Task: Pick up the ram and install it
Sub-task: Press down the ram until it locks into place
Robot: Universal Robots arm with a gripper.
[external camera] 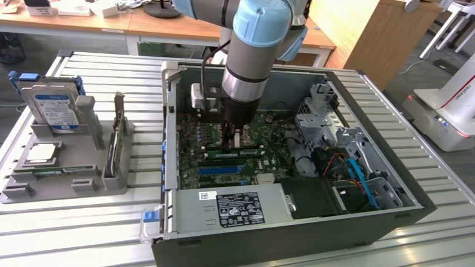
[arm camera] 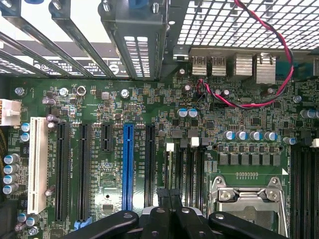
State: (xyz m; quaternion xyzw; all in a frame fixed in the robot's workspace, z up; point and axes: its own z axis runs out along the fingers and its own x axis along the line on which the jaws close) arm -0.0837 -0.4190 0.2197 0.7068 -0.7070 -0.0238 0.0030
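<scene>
Pincer (external camera: 232,135) pressed together, w/ my arm (external camera: 248,61) straight down inside the open PC case (external camera: 297,233), fingertips just above the motherboard (arm camera: 99,149) slots. Ram (external camera: 112,153) is at the slot, right at the fingertips; another stick sits in the grey holder (external camera: 67,183) on the slatted table (external camera: 74,233), well apart; desks behind.

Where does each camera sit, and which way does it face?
Exterior view: off the arm, raised, looking down at the open computer case, the arm and its end effector inside it, and a parts tray on the exterior view's left.
Wrist view: on the wrist, facing the motherboard; shut end effector at the edge.
Shared: motherboard, end effector.
</scene>
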